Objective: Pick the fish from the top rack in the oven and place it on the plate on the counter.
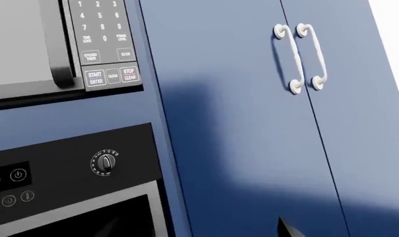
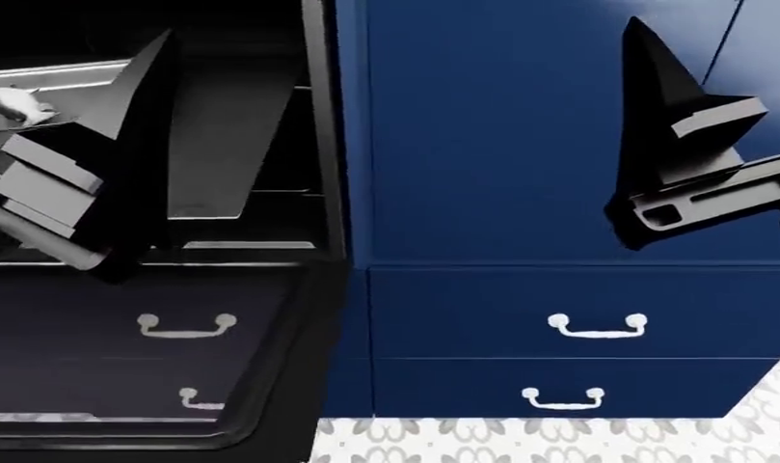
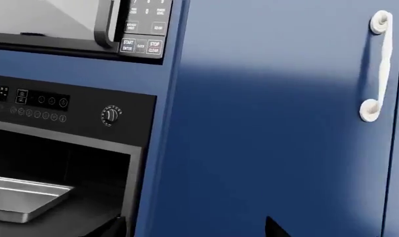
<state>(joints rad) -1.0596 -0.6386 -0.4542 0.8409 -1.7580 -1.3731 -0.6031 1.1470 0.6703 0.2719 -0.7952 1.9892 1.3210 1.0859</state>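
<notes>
fish [image 2: 16, 104] lies on the top rack [image 2: 68, 77] inside the open oven [image 2: 255, 145], left gripper [image 2: 139, 116] near it, right gripper [image 2: 673, 125] by the cabinets, jaw states unclear; reaching in risks clipping the rack

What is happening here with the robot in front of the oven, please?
The oven stands open, its door dropped down. The fish still lies inside on the top rack, untouched. The left gripper is raised near the oven opening and the right gripper is before the navy cabinets; neither holds anything. No plate is in view.
</notes>
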